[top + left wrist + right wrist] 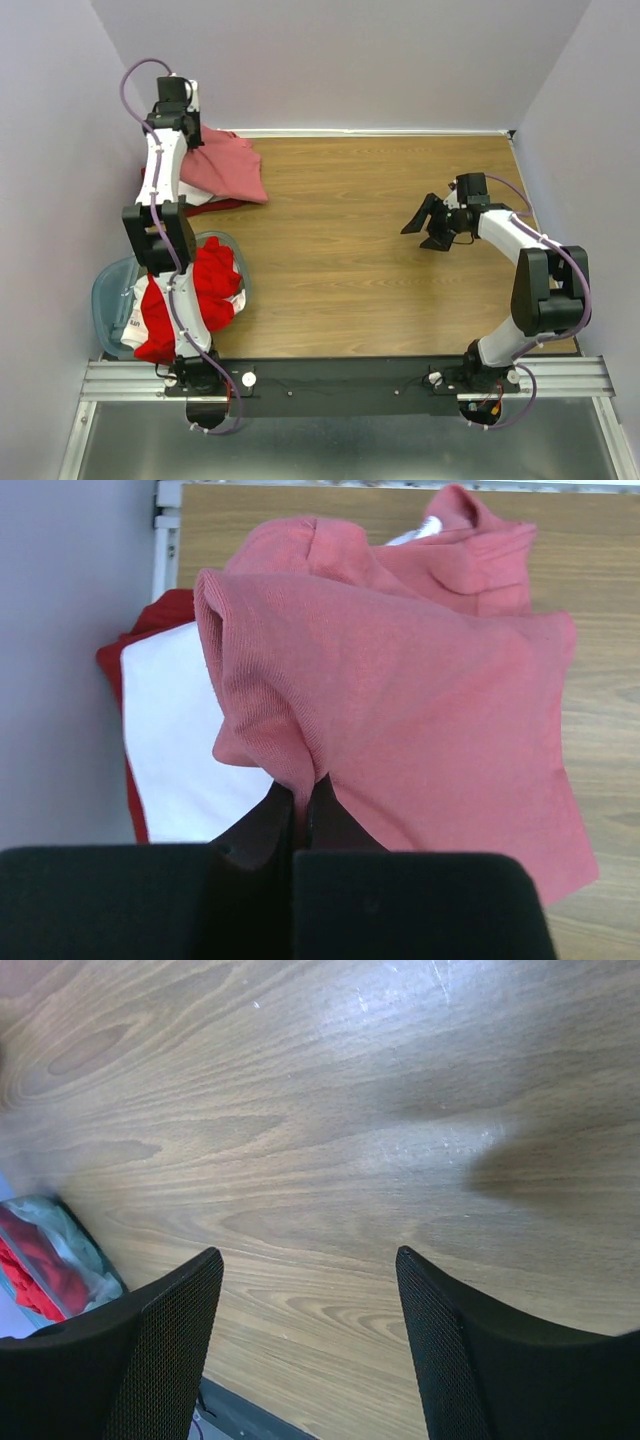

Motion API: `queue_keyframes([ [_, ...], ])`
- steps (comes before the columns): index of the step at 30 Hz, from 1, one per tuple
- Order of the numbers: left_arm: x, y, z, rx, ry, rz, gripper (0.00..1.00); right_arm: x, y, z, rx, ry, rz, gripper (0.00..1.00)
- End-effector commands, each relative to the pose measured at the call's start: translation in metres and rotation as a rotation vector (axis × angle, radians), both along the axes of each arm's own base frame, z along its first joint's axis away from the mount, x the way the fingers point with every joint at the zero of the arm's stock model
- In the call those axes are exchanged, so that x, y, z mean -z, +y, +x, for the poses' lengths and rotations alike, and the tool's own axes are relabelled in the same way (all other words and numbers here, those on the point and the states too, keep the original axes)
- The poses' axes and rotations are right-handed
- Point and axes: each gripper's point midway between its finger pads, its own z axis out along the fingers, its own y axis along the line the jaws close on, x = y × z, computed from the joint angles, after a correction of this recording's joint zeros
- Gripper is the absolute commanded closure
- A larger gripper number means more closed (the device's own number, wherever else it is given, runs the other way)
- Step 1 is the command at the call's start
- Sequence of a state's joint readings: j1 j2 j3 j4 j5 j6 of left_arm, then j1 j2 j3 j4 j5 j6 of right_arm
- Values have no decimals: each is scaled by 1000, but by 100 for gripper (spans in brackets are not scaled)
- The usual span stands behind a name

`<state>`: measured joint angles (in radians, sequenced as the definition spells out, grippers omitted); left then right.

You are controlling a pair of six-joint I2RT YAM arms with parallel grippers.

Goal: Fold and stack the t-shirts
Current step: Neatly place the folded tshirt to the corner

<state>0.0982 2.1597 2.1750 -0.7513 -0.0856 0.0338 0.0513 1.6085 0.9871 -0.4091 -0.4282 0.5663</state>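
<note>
The salmon-pink t-shirt [228, 165] lies bunched at the table's far left, on top of a white shirt [197, 196] and a dark red one [228, 207]. My left gripper [188, 138] is over that pile. In the left wrist view the gripper [300, 788] is shut on a raised fold of the salmon-pink shirt [420, 690], with the white shirt [175, 730] and the dark red shirt [115, 660] beneath it. My right gripper [425, 226] is open and empty above bare table at the right, and its wrist view [310, 1260] shows only wood between the fingers.
A pale-blue plastic tub [108, 290] stands at the near left and holds a bright red shirt [205, 285] and white cloth; the left arm passes over it. The tub's corner [75, 1250] shows in the right wrist view. Walls close in on the left, back and right.
</note>
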Motion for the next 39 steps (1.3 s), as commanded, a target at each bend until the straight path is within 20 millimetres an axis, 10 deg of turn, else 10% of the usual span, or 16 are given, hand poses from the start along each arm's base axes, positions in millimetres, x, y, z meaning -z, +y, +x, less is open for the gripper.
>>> queue_keyframes([
  [1,-65,33,-6,-45,-159,-25,100,-1,0,-13,-11,11,7,23],
  [20,-44,101,-16,-196,-137,-62,99,-9,3,-17,-14,-5,24,23],
  [21,-43,106,-17,-218,-133,-62,94,-10,3,-17,-14,-9,27,23],
  [24,-41,123,-24,-292,-120,-36,15,-16,4,-15,-21,-29,29,23],
  [25,-41,128,-26,-310,-118,-30,6,-18,3,-15,-20,-35,26,23],
  [39,-67,134,-51,-356,-156,-29,4,-36,-2,-9,-38,-123,-12,22],
])
